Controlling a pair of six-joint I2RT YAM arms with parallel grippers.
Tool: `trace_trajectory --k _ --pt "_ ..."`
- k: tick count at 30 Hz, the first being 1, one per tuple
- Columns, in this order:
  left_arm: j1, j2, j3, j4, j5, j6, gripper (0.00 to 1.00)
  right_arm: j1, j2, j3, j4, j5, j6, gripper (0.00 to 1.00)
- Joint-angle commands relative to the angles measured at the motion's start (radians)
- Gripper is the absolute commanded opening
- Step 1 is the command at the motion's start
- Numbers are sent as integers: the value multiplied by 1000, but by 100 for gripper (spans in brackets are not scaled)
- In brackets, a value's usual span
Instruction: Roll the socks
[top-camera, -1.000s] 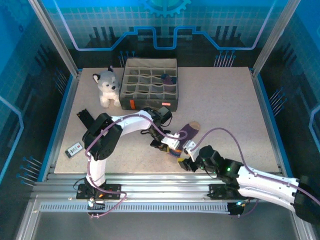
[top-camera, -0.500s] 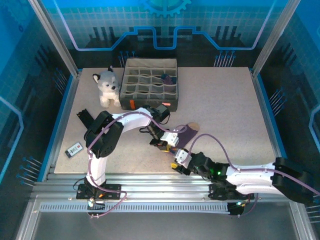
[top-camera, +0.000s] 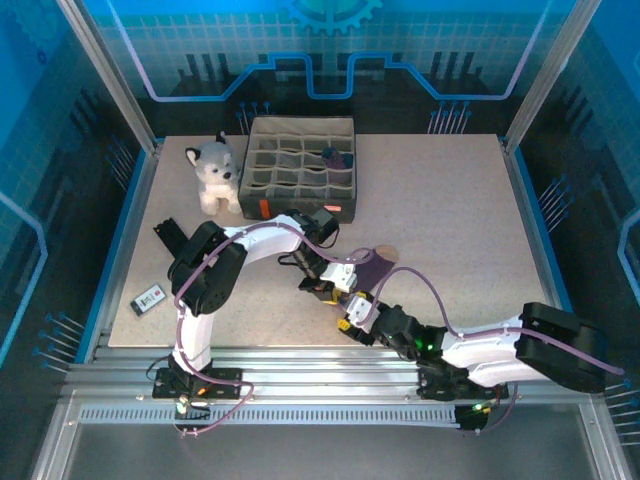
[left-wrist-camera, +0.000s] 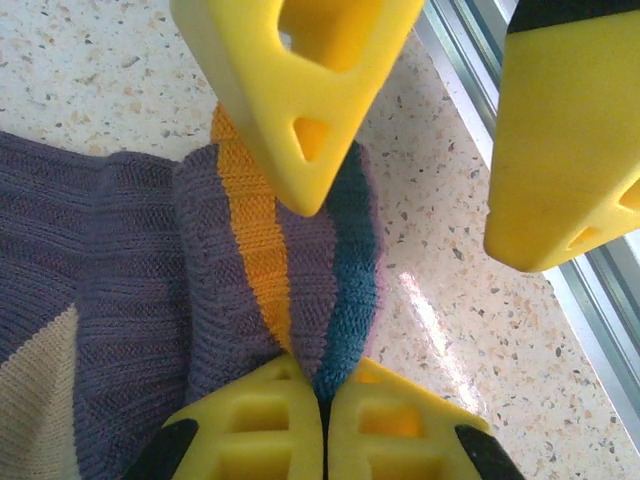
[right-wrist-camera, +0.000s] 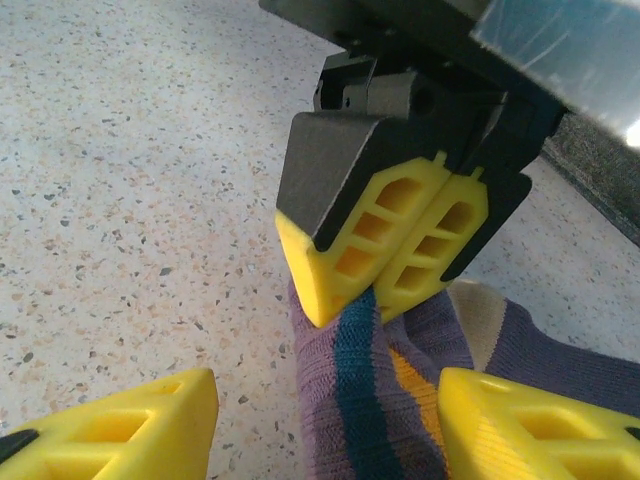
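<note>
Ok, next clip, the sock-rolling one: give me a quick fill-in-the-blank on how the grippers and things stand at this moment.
1. The left gripper is ____ on the socks at the cuff end.
2. The right gripper has its jaws ____ close by that cuff end.
3. On the cuff, the stripe next to the navy one is ____.
4. In the top view, the plush husky sits to the ____ of the organizer box.
Missing words: shut; open; purple; left.
</note>
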Motion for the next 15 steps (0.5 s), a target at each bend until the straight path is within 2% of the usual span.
trace_trajectory --k 1,5,10,13,15 --pt "13 19 12 -31 66 12 0 14 32 -4 53 7 9 60" --pt "25 14 12 -27 83 14 0 13 103 -7 96 6 40 60" --pt "33 10 5 -26 94 14 0 13 251 -25 269 26 84 59" --pt "38 3 -1 -20 101 13 0 12 357 -26 390 17 108 54" --pt "42 -1 -10 -14 103 11 0 14 425 -33 485 14 124 48"
